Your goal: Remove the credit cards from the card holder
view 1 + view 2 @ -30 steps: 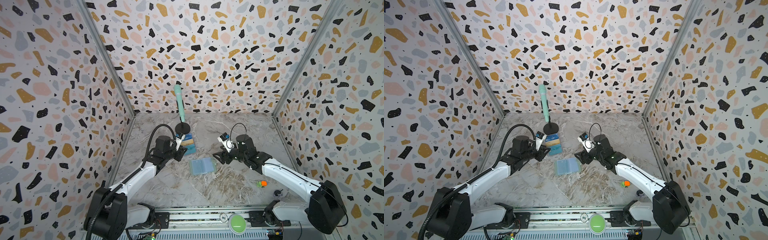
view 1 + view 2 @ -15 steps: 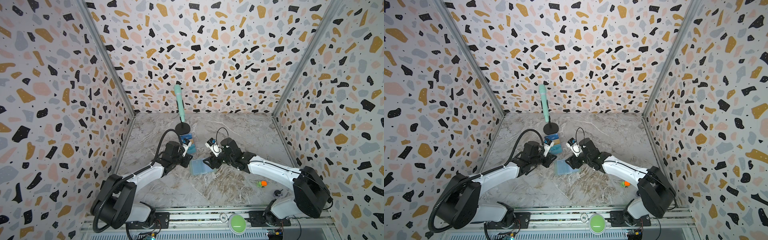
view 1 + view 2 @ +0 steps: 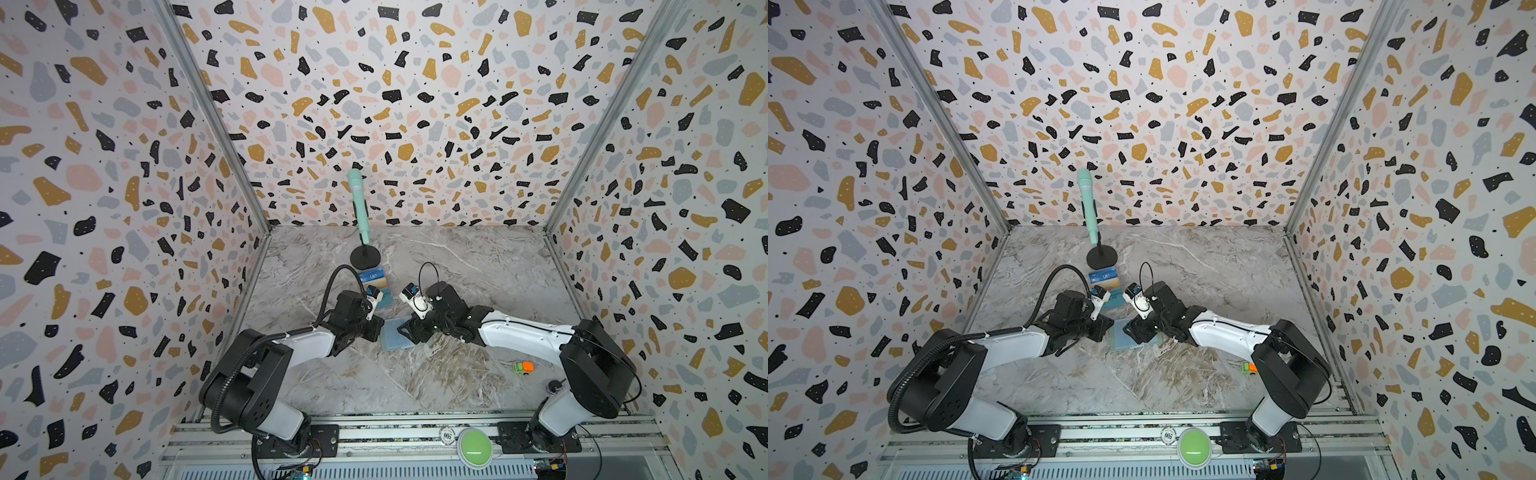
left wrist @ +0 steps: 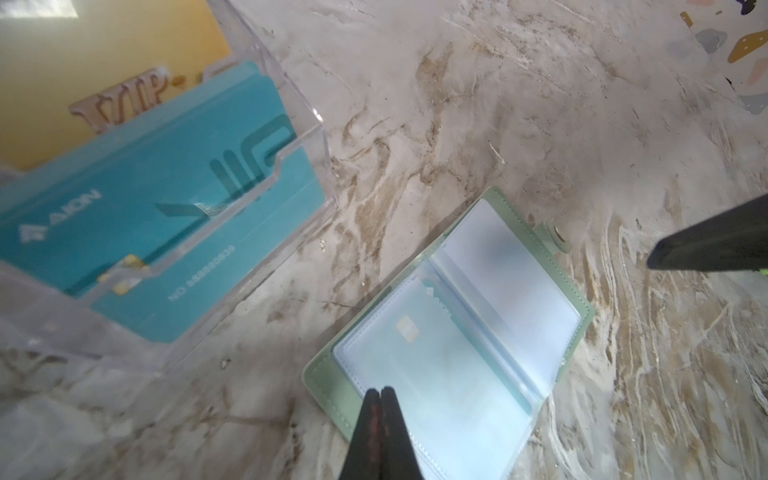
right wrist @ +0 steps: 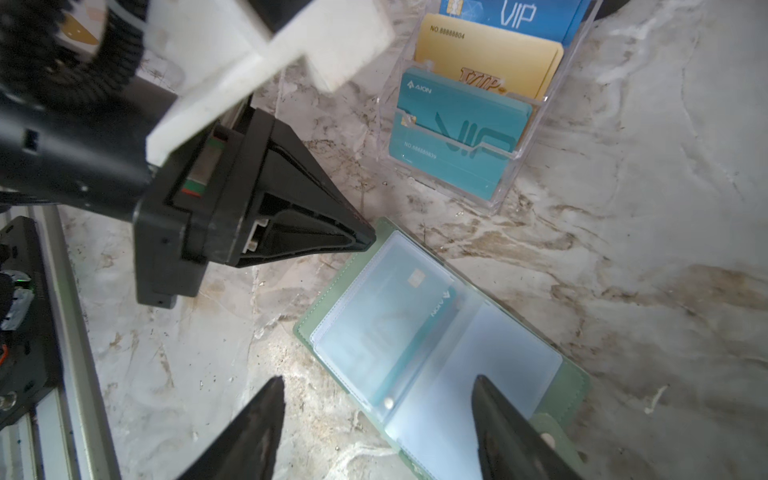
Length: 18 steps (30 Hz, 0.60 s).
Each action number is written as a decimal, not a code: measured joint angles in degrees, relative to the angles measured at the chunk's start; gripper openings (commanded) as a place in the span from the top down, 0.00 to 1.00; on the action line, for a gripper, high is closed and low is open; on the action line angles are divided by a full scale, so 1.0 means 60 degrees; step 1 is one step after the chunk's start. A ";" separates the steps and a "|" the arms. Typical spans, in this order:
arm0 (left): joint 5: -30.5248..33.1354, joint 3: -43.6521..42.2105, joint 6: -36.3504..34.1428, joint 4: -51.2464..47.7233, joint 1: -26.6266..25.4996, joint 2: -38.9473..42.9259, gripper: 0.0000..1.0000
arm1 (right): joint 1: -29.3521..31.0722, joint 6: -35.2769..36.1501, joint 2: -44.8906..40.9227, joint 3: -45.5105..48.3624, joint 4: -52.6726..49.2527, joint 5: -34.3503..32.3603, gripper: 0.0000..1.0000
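Counter [image 3: 457, 266]: marble. The card holder [image 3: 392, 340] lies open near its centre.

Clear tiered stand [image 3: 376, 286]: just beside the holder, at 12 o'clock of it.

Left claw [image 4: 380, 392]: jaws together, tips at the holder's 9 o'clock cover edge. Nothing is seen between them.

Right claw [image 5: 377, 380]: jaws apart, poised over the pages from 3 o'clock.

One teal credit card [image 5: 399, 316] sits in the left sleeve.

Risks, as judged:
- The edge contact is thin, so the holder may slide or lift with the card.
- The jaws may pinch sleeve film together with the card.
- The stand is close enough to be knocked.

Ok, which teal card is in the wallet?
The teal card lying flat under the wallet's sleeve, beside the left gripper; the other teal card stands in the clear stand.
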<state>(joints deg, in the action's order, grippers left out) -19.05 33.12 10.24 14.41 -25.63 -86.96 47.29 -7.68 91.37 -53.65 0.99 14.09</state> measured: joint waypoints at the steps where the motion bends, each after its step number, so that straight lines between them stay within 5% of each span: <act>1: -0.0011 0.0000 0.0015 0.0066 0.0000 -0.0058 0.98 | 0.0007 -0.0011 0.0033 0.0000 0.0022 -0.0022 0.29; 18: -0.0040 -0.0273 0.0433 0.0863 -0.0004 -0.0805 1.00 | 0.0659 -0.0175 0.0991 -0.0382 0.0251 -0.0729 0.32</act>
<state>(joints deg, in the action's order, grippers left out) -19.29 31.48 12.84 19.59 -25.65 -91.79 51.24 -8.73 97.32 -55.94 2.50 9.72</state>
